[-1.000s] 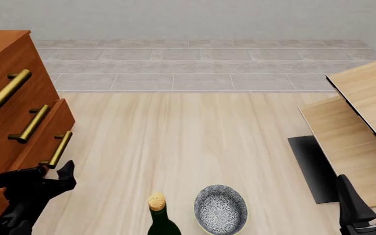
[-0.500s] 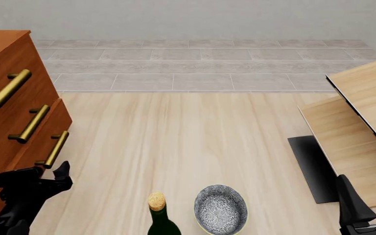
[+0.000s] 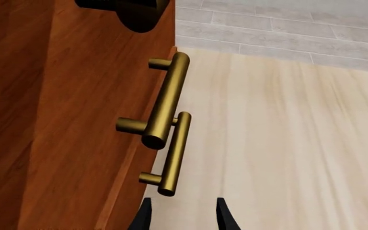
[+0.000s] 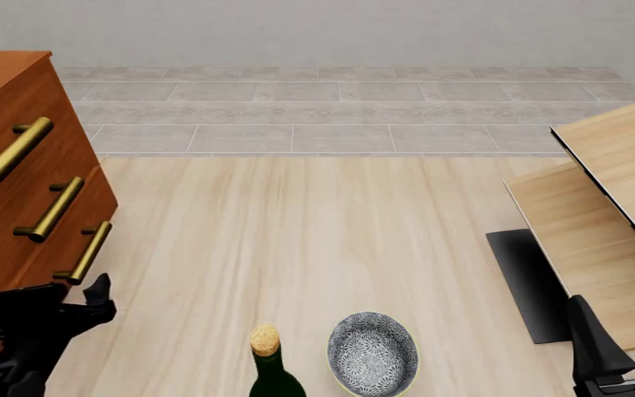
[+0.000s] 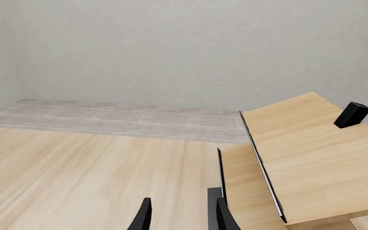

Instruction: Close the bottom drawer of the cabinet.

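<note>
The cabinet (image 4: 14, 99) stands at the left, reddish-brown, with three brass bar handles. The bottom drawer (image 4: 97, 207) sits almost flush with the two above it; its handle (image 4: 83, 252) is the lowest. My left gripper (image 4: 80, 302) is open and empty, just below the near end of that handle, close to the drawer front; I cannot tell if it touches. In the left wrist view the cabinet (image 3: 75, 120) fills one side, and the bottom handle (image 3: 173, 153) lies just beyond my left gripper (image 3: 182, 218). My right gripper (image 4: 623, 318) is open and empty at the near right, far from the cabinet; it also shows in the right wrist view (image 5: 182, 215).
A dark bottle with a cork top (image 4: 264, 364) and a patterned bowl (image 4: 373, 351) stand at the near middle. A light-wood stand of slanted boards and a dark mat (image 4: 527, 281) are at the right. A small black block (image 5: 352, 115) sits on that stand.
The bottom drawer has slid leftward into the cabinet, from sticking out to almost flush. My left gripper has moved left with it. The right arm has not moved.
</note>
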